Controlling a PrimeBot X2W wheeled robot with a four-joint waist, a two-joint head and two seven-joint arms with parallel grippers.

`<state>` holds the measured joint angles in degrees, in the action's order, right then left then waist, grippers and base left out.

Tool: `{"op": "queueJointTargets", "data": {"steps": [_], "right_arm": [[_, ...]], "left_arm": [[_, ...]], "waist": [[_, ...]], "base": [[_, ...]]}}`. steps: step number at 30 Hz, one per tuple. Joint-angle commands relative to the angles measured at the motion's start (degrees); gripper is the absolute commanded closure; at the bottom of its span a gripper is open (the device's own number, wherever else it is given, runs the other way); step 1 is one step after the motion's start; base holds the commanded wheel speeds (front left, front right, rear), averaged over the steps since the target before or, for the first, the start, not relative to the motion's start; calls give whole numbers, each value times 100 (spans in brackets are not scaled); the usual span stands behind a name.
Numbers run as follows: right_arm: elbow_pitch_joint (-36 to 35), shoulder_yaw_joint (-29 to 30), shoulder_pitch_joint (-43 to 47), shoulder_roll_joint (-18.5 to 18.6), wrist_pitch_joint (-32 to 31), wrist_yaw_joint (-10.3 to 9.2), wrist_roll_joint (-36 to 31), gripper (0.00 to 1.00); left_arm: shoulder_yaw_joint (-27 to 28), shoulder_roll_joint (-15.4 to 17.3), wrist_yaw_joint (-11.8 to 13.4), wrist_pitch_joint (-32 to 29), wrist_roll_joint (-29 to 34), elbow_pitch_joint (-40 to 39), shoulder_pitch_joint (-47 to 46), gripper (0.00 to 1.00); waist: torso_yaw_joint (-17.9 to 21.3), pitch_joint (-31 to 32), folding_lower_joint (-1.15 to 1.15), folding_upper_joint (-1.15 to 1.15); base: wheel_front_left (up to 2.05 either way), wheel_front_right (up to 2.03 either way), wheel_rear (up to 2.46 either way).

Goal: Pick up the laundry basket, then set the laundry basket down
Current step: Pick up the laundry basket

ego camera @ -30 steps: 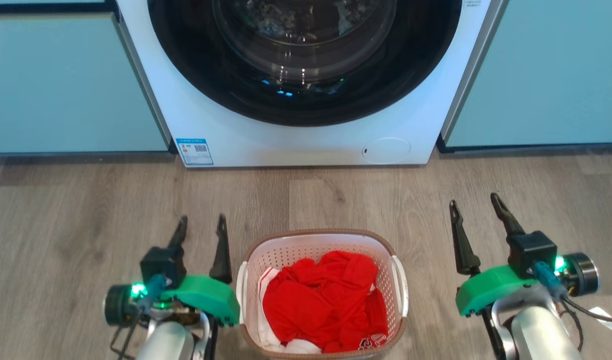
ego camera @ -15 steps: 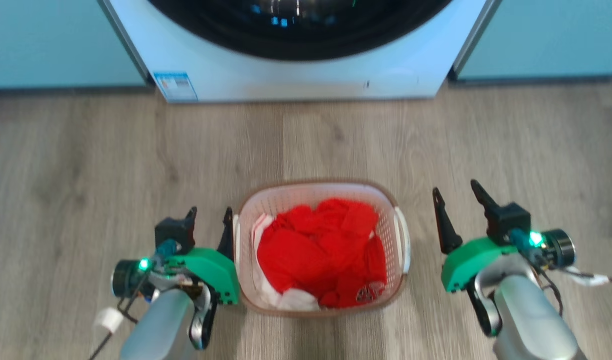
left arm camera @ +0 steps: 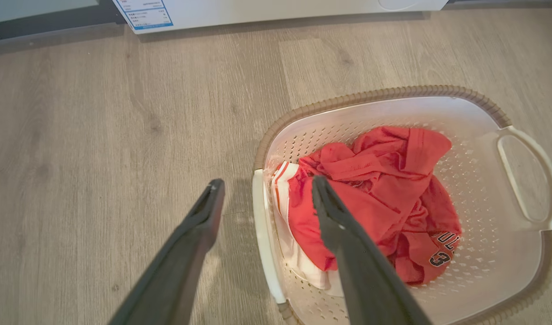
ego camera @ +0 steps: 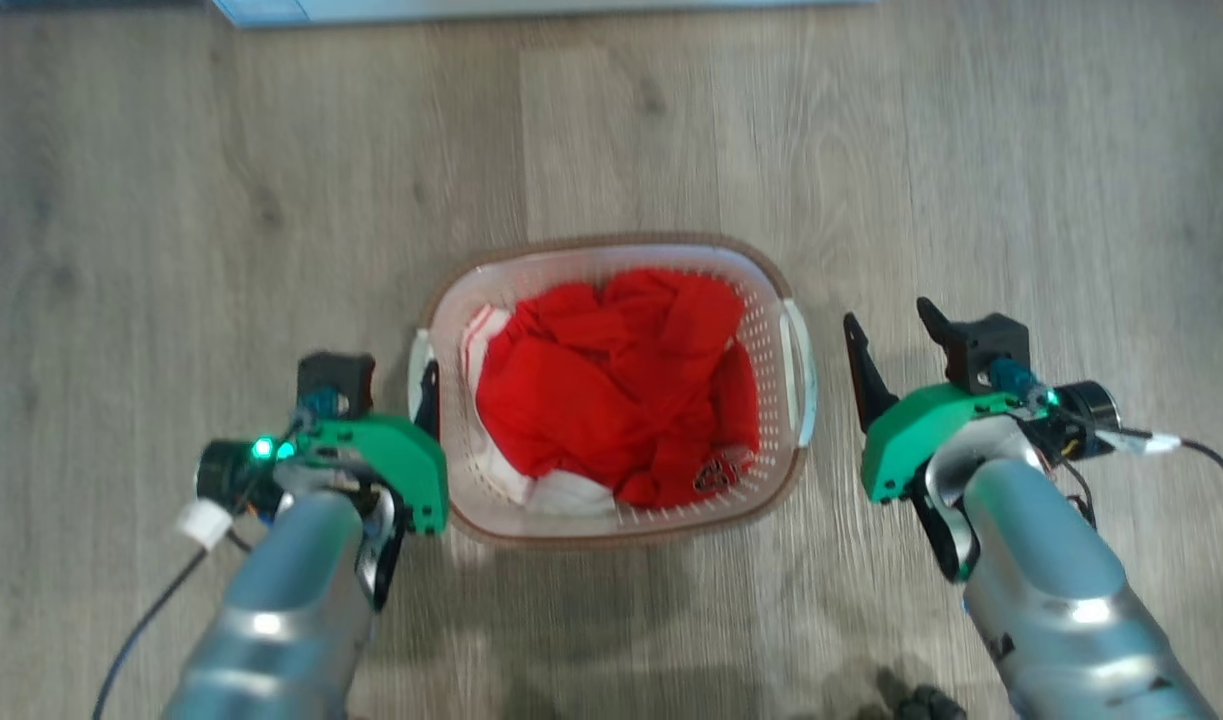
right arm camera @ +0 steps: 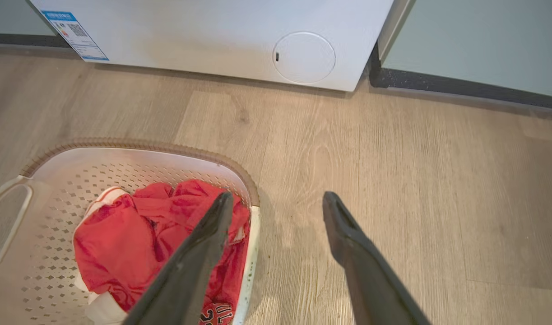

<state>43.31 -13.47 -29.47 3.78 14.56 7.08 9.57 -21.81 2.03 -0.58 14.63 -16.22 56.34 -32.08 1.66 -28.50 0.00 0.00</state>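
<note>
White perforated laundry basket, ribbed brown rim, crumpled red cloth, left and right jaws spread

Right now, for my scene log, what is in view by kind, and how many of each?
laundry basket: 1
heap of clothes, red and white: 1
washer: 1
claws: 2, left claw and right claw, both open
Total: 5

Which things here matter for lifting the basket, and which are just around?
Job: laundry basket; left gripper, open at its left side; right gripper, open beside its right side.
Just around: red clothes inside it; washer; wooden floor; cabinet.
</note>
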Motion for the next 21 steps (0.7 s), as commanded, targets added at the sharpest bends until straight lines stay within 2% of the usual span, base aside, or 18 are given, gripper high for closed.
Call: {"op": "queueJointTargets", "data": {"steps": [1,10,13,21], "right_arm": [[-25,-192,-60,-83,44,41,65,0],[653,-910,-539,-89,44,41,1101,0],[909,-1253,-674,-90,36,41,1684,0],[1524,-1780,-1212,-90,35,41,2154,0]], "left_arm": [[92,85,-25,37,16,56,-103,0],[-94,85,-180,37,-247,1188,-783,0],[-133,85,-188,31,-374,1366,-941,0],[-402,85,-225,-17,-477,1575,-1279,0]], "waist": [[94,-305,0,0],[174,-828,0,0],[168,-971,0,0],[103,-1314,0,0]], "base": [[0,0,0],[0,0,0],[0,0,0],[0,0,0]]}}
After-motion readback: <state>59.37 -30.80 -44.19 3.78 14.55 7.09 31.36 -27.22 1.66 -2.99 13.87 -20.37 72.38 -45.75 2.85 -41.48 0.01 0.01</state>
